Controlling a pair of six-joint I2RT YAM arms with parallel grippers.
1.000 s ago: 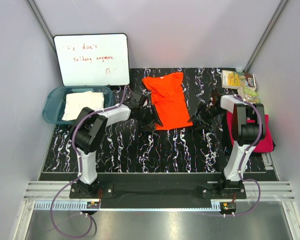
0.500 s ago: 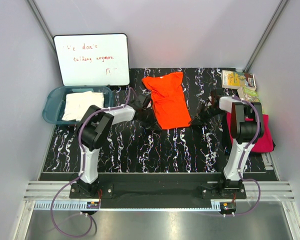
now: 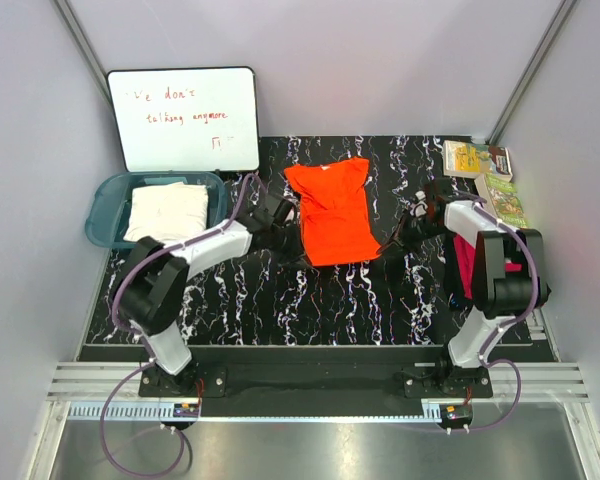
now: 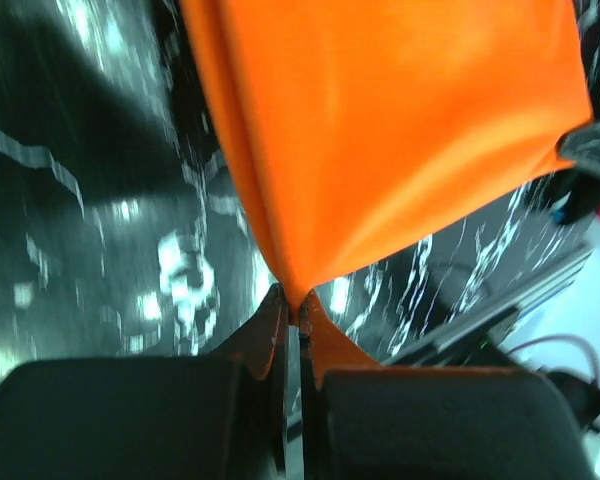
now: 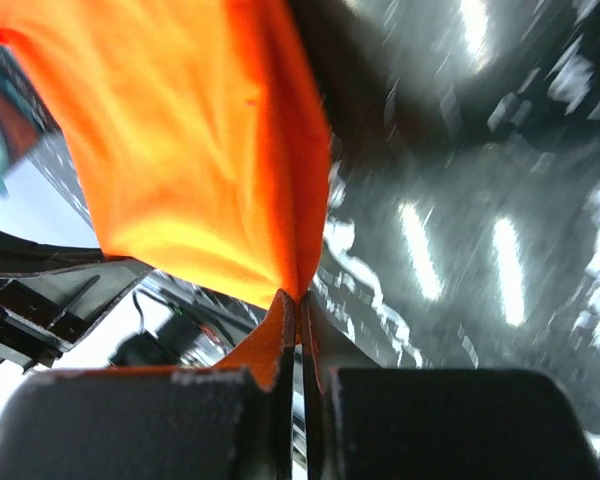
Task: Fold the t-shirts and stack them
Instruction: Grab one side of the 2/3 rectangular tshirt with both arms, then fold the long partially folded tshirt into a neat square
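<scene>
Having just closed on both near corners of the orange t-shirt (image 3: 332,210), your left fingers (image 4: 267,338) and right fingers (image 5: 276,335) should lift evenly, hem taut.

Black marbled table (image 3: 280,300), orange t-shirt (image 3: 335,215) centre, magenta t-shirt (image 3: 464,270) right edge, booklets (image 3: 480,165) back-right

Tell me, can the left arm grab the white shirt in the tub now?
Probably not yet: its hand is shut on a corner of the orange shirt. The tub sits close beside it, nothing between.
</scene>
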